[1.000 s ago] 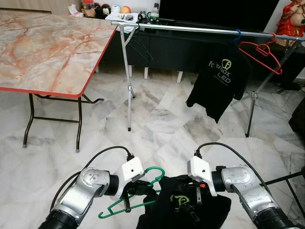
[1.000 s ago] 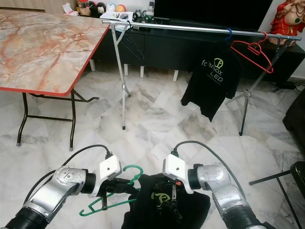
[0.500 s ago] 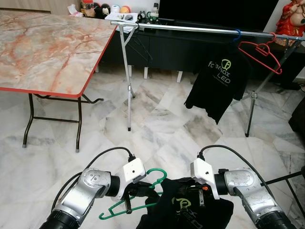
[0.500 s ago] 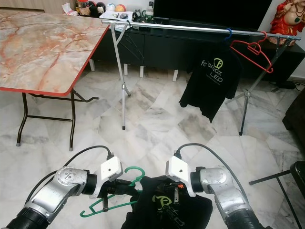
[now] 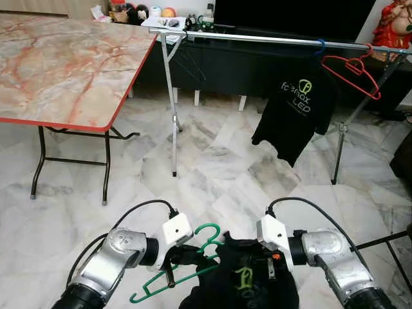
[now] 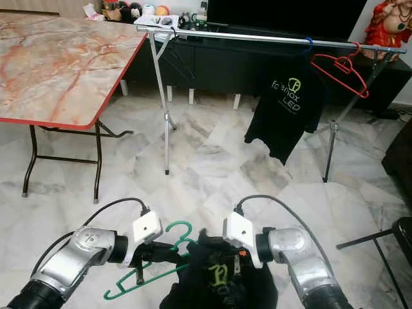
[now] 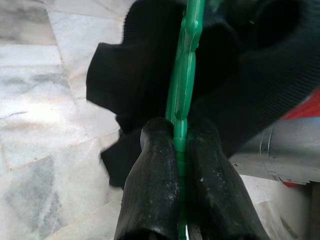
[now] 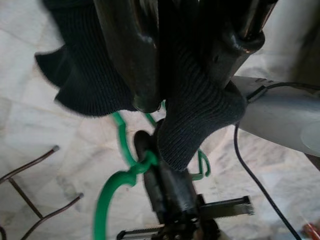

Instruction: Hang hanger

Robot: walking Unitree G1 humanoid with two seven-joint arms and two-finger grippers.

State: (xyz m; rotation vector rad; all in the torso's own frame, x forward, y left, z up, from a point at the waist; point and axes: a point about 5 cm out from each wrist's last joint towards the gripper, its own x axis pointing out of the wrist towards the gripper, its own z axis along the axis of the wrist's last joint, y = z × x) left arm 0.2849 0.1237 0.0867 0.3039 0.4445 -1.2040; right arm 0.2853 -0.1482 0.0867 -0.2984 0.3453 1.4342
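A: Head views first. Where's the hanger [image 5: 180, 273]?

B: Low in front of the robot, over the marble floor [image 5: 212, 174]. The left claw [image 5: 172, 267] pinches its green bar; the black shirt [image 5: 248, 280] drapes off it toward the right claw [image 5: 269, 269]. The rail [image 5: 270, 40] is well apart, to the right of the desk [image 5: 64, 64], with another shirt [image 6: 286, 106] and a red hanger [image 6: 340, 72] already on it.

A: Left wrist?

B: Both fingers [image 7: 150, 190] are pressed onto the green bar [image 7: 184, 100], cloth bunched just beyond. The grip looks firm; I'd keep it so.

A: Right wrist?

B: That claw's fingers [image 8: 130, 55] are clamped on shirt cloth [image 8: 195, 120], with the green hook [image 8: 117, 185] beneath. I'd spread the shirt evenly on the hanger, keep the hook free of fabric, then carry it to the open stretch of rail.
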